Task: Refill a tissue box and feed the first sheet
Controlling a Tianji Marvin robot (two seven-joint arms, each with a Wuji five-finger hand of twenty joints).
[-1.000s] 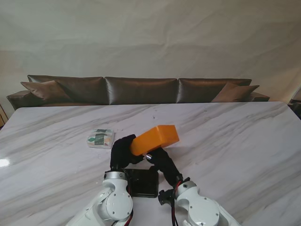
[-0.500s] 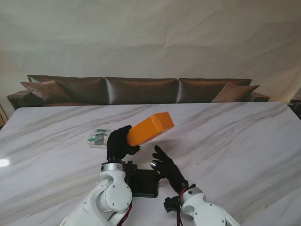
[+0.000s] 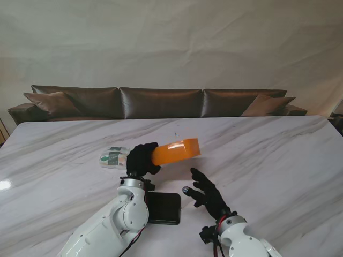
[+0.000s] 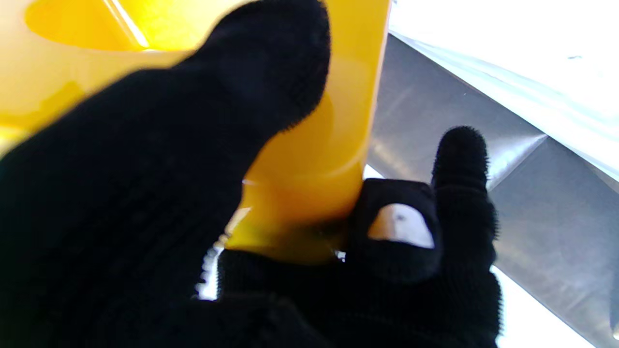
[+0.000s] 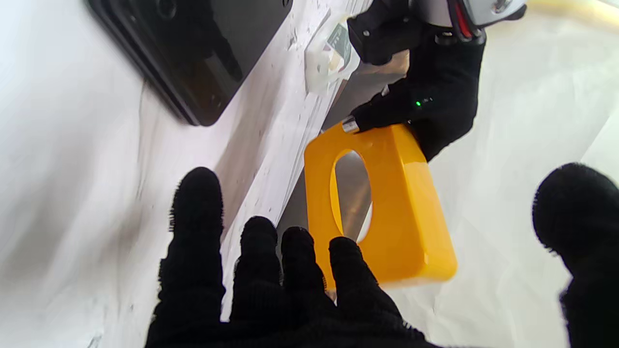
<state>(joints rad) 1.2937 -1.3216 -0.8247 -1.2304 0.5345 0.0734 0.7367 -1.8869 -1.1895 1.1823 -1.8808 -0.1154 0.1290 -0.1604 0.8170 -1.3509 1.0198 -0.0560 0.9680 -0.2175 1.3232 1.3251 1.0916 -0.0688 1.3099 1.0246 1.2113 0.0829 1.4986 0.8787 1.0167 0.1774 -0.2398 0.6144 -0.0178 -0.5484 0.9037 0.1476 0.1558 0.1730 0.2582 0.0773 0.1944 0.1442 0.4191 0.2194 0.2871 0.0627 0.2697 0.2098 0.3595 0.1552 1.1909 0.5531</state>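
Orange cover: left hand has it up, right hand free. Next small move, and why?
Probably set the orange cover down on bare table. The left hand holds it aloft, the tissue pack lies unopened, and the right hand is open.

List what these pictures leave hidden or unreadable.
- Tissue pack: print too small in the stand view; partly covered by the left hand.
- Yellow box cover: its gripped end hidden by that hand's fingers.
- Black tray: left edge behind the left arm; cut off in the right wrist view.
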